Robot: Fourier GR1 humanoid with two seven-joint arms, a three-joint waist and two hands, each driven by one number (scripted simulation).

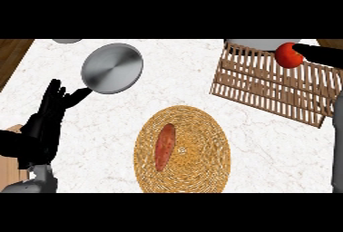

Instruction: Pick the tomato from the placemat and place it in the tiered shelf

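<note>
A red tomato (288,55) hangs over the far corner of the wooden slatted tiered shelf (268,88) at the upper right. My right hand (320,53) reaches in from the right edge, its dark fingers closed against the tomato's right side. The round woven placemat (198,131) lies in the lower middle with an orange-red sweet potato (164,147) on it. My left hand (52,106) rests at the left, fingers straight and pointing up.
A round grey metal plate (112,68) lies at the upper left, just beyond my left hand's fingertips. A grey rounded object (258,43) sits behind the shelf, and another grey piece (66,41) shows at the top left edge. Wooden floor borders the counter's far corners.
</note>
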